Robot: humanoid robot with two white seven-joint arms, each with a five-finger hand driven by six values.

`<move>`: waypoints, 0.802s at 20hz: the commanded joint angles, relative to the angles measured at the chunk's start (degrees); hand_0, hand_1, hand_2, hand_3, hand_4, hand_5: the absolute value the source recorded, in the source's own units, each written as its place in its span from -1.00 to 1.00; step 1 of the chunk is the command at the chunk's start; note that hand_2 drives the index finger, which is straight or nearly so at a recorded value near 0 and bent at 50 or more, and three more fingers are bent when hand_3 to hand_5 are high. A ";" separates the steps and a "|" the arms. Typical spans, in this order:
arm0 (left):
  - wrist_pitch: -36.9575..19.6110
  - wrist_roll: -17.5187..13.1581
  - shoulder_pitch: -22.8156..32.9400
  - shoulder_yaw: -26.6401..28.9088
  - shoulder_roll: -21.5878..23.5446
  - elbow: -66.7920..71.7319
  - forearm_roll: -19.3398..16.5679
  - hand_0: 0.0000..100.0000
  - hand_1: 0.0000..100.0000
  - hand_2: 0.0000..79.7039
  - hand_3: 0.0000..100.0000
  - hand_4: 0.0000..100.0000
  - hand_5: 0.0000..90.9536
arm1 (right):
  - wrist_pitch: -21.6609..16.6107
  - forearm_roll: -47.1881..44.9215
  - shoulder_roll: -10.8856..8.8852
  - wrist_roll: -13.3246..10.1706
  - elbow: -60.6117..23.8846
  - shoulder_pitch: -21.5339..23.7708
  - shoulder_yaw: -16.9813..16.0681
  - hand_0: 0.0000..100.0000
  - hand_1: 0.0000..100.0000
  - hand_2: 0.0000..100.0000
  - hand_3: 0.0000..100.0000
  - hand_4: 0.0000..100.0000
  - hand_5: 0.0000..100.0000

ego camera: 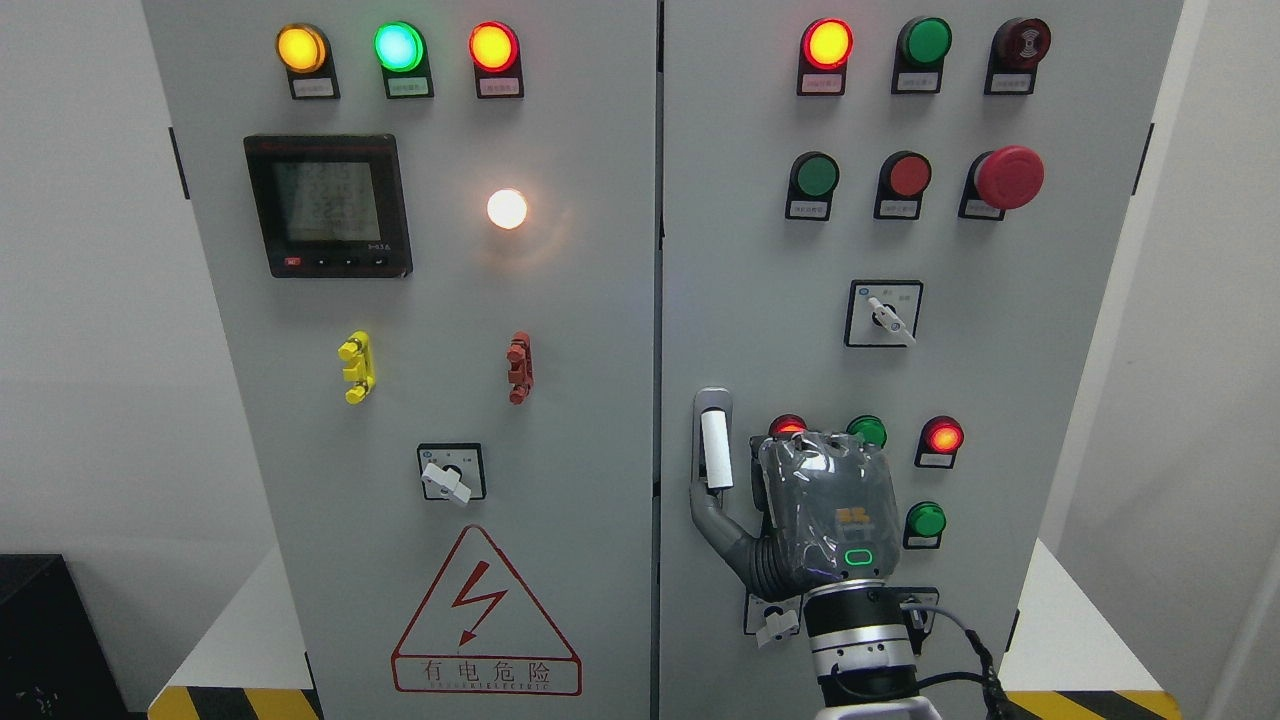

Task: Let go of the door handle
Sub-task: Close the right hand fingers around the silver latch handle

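The door handle (715, 448) is a white upright lever in a grey recess at the left edge of the cabinet's right door (1000, 400). My right hand (762, 500) comes up from the bottom edge and hovers just right of the handle, its back toward me. Its thumb (712, 512) stretches out left and ends right under the lever's lower end. No finger wraps the lever, which shows in full. The other fingers are mostly hidden behind the back of the hand. My left hand is out of view.
The right door carries lit and unlit buttons, a red emergency stop (1008, 177) and a rotary switch (884, 313), some right behind my hand. The left door (450, 400) has a meter (328, 205), lamps, a rotary switch (450, 473) and a warning triangle (486, 615).
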 commanded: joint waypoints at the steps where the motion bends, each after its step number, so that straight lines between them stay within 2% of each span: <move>1: -0.04 0.34 0.00 -1.14 0.00 -0.97 0.00 -1.00 -1.00 -0.94 -0.83 -0.98 -1.00 | 0.04 -0.03 0.03 -0.04 -0.63 0.11 -0.64 -0.29 -0.19 0.78 1.00 1.00 0.94; 16: -0.04 0.35 0.00 -1.14 0.00 -0.88 0.00 -1.00 -1.00 -0.94 -0.83 -0.98 -1.00 | 1.09 -0.03 -0.05 -0.04 -1.16 0.11 -1.34 -0.26 -0.23 0.78 1.00 1.00 0.94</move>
